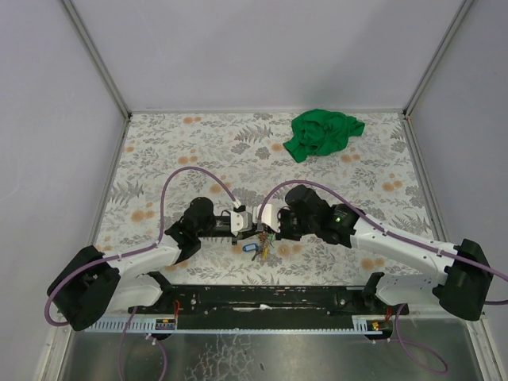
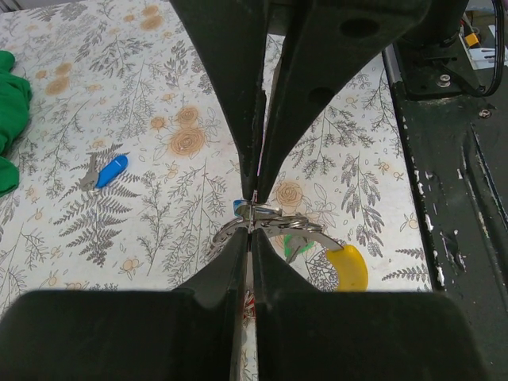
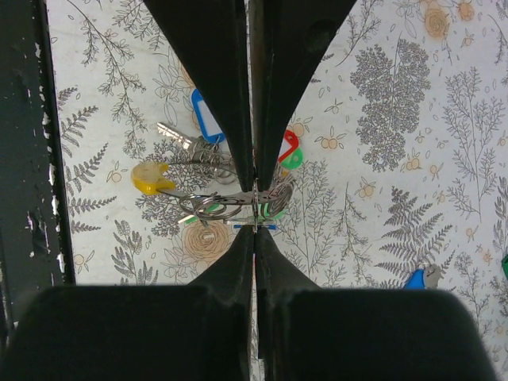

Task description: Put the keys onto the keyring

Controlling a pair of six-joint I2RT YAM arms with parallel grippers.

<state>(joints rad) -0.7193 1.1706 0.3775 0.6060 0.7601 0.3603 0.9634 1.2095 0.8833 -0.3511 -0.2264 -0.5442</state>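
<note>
The left end effector (image 2: pixel 252 208) and the right end effector (image 3: pixel 254 194) meet in the middle of the top view. Each has its fingers pressed together on the thin wire of the keyring (image 3: pixel 216 208), which is held between them well above the bench (image 1: pixel 198 151). A yellow key (image 3: pixel 151 178), a blue key with a white label (image 3: pixel 205 117), a red key (image 3: pixel 289 145) and a green key (image 3: pixel 294 161) gather around the ring and seem to hang on it, though I cannot tell this for each one. A loose blue key (image 2: pixel 113 169) lies alone on the bench, in the left part of the left wrist view, well apart from the ring.

I see these dangers. Both grips are on a very thin wire, so it can slip or turn between the pads. To fetch the loose key one end effector must let go; then the ring may swing on the other grip, and if its gap stands open, keys may slide off. The loose key lies flat, so the fingers may push it away.
</note>
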